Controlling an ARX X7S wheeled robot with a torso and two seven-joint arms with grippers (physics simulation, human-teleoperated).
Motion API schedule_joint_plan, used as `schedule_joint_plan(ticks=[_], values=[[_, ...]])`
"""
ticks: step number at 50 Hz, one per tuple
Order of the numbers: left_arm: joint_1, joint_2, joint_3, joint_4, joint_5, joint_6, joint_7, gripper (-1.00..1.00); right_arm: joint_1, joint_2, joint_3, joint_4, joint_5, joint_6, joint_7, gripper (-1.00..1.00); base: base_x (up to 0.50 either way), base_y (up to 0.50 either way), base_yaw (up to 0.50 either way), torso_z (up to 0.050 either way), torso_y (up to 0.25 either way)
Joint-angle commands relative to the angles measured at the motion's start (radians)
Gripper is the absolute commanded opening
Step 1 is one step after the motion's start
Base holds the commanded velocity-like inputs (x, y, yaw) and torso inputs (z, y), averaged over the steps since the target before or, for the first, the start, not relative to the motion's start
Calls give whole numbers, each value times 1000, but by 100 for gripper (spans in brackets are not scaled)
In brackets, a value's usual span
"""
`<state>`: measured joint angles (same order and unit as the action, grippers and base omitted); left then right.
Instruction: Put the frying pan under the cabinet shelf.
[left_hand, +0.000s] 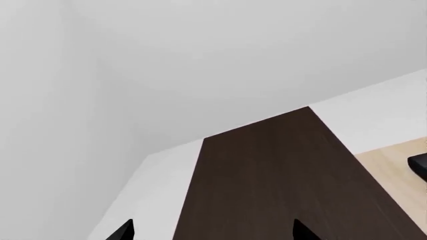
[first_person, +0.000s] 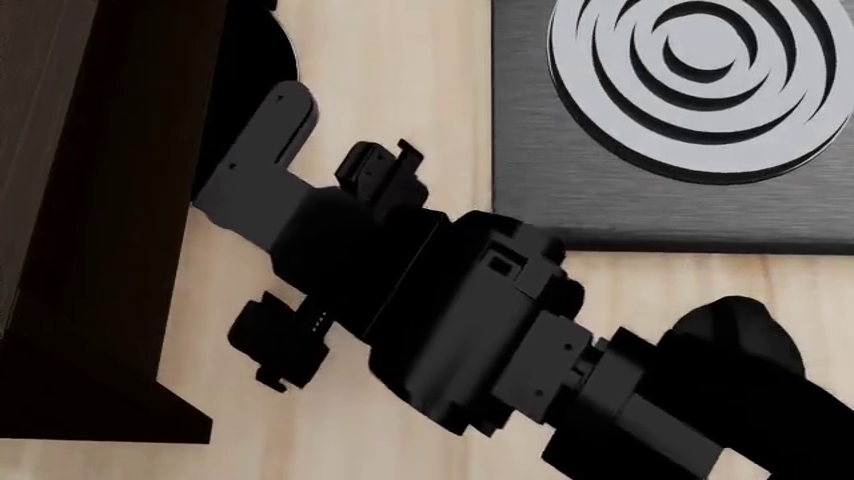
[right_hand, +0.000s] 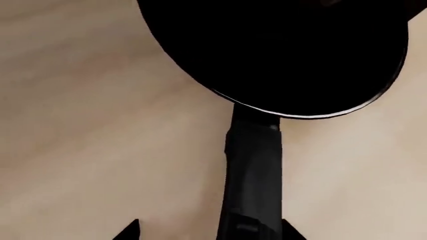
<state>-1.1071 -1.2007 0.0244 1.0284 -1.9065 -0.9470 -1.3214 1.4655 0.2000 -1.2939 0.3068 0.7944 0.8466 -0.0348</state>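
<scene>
The frying pan (right_hand: 280, 50) is glossy black with a thin pale rim and lies on the wooden table. Its short black handle (right_hand: 253, 170) points back between my right gripper's jaws. My right gripper (right_hand: 212, 232) is open. The handle lies against one fingertip, with a wide gap to the other. In the head view the right gripper (first_person: 300, 245) sits next to the dark brown cabinet shelf (first_person: 54, 200). The pan's round edge (first_person: 260, 40) shows at the cabinet's side, the rest hidden beneath it. My left gripper (left_hand: 213, 235) is open and empty above the cabinet's flat top (left_hand: 267, 175).
A square black burner plate (first_person: 561, 220) with pale concentric rings lies to the right of my right arm on the light wooden table (first_person: 387, 80). White walls stand behind the cabinet. A small black object (left_hand: 419, 166) shows at the edge of the left wrist view.
</scene>
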Motion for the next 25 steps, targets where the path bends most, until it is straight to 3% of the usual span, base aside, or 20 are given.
schedule_joint_plan(ticks=[1,25], values=[[-9,7,-8,-3,-18,-7,-6,100,-40,40,24,-103,58,-12,54,100,0,0,0,0,0],[7,19,-41,1,-42,-25,-15,100,-44,249,137,-410,194,114,251,100,0,0,0,0,0]])
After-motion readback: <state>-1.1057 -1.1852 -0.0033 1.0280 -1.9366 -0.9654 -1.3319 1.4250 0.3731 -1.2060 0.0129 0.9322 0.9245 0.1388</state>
